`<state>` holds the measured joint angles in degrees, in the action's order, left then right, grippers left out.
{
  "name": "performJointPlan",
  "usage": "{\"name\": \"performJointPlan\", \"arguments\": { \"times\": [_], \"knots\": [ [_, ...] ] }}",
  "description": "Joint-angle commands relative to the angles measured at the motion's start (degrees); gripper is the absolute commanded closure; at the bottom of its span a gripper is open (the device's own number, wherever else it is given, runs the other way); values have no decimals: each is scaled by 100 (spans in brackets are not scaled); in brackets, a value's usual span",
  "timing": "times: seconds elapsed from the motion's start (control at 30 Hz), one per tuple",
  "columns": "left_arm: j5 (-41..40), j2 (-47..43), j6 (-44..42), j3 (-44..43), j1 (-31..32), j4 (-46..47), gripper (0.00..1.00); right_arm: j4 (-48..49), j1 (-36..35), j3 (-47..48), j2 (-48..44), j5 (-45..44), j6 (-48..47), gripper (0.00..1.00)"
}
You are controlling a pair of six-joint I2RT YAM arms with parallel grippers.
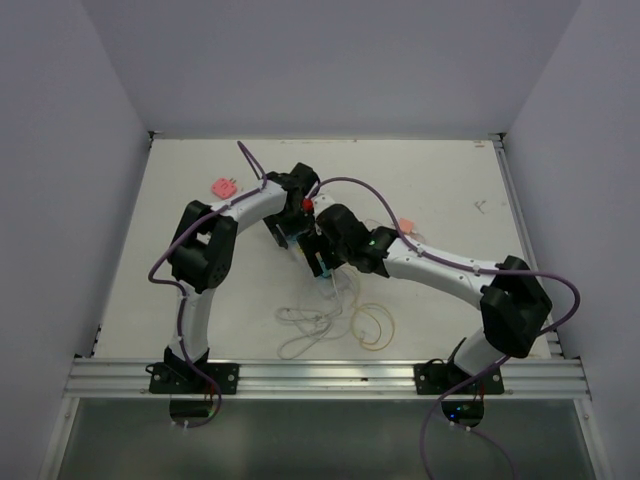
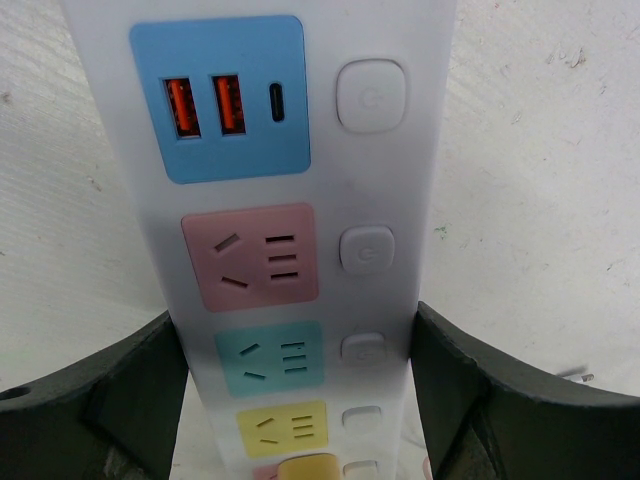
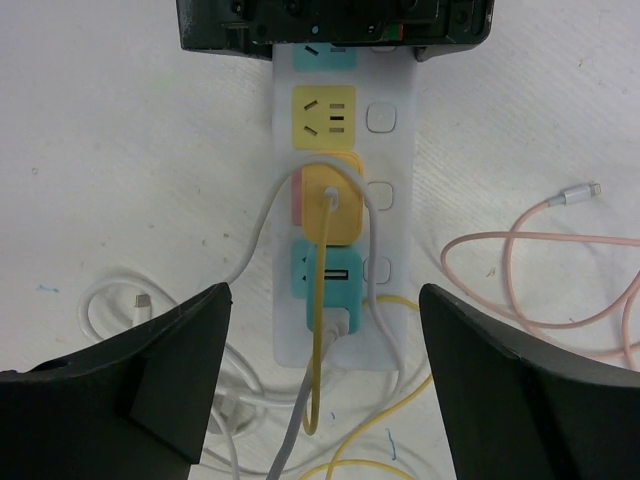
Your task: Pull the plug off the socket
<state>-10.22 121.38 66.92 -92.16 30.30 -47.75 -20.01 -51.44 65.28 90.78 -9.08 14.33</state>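
Right gripper [image 3: 322, 295]: jaws wide apart, nothing held, hovering above the table [image 3: 120, 150] with its centre line over the lower end of the power strip [image 3: 392, 230].

Yellow plug [image 3: 333, 205]: seated in the strip, just toward 12 o'clock of the open jaws in the right wrist view. Its yellow cable [image 3: 318, 330] trails toward 6 o'clock. A teal adapter [image 3: 330, 285] sits in the next outlet, touching the plug's 6 o'clock edge. A white cable [image 3: 262, 225] arches round the plug from 9 o'clock over to 3 o'clock.

Left gripper [image 2: 298, 330]: clamped across the width of the strip, one finger against each long edge, at the 12 o'clock end as the right wrist sees it.

A loose pink cable [image 3: 520, 250] lies on the table at 3 o'clock, well apart.

Assessment: the plug is not yet out and the grasp is not yet made.

Recommendation:
- Shift toward 12 o'clock until the jaws bracket the yellow plug alone, clear of the teal adapter.
- Keep the white cable outside the fingers.
- Close squarely on the plug's side faces.
- Draw straight off the strip's face without rocking, with the left clamp holding the strip down.
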Motion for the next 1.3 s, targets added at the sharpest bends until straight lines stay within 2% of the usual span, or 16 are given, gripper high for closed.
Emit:
{"name": "performJointPlan", "arguments": {
  "times": [0.0,0.3,0.43,0.47,0.63,0.7,0.73,0.77,0.83,0.87,0.9,1.07,1.27],
  "knots": [
    [-253,483,32,190,-86,-112,100,-135,-50,223,-192,-199,35,21],
    [-217,492,15,172,-86,-95,100,-56,-85,-111,167,-94,299,23],
    [-200,492,15,155,-86,-103,100,32,-77,-112,413,-146,290,31],
    [-191,492,6,137,-86,-103,100,84,-77,-112,466,-181,290,37],
    [-218,474,-3,119,-86,-121,100,261,-85,-15,721,-182,228,50],
    [-217,483,6,111,-86,-121,100,278,-85,11,757,-208,220,59],
    [-226,492,-3,111,-86,-121,100,287,-85,38,757,-234,211,64],
    [-218,492,-3,119,-86,-130,100,252,-85,47,757,-252,211,75],
    [-244,500,-3,128,-86,-138,100,182,-85,73,678,-304,220,87],
    [-253,509,-3,128,-86,-147,100,156,-77,82,643,-331,228,98],
    [-261,518,-3,137,-86,-147,100,129,-77,91,590,-349,246,100],
    [-428,579,58,207,-86,-279,100,-11,-77,178,160,-384,299,100],
    [-604,659,76,304,-69,-385,100,-451,-85,662,115,-410,387,100]
  ]
}}
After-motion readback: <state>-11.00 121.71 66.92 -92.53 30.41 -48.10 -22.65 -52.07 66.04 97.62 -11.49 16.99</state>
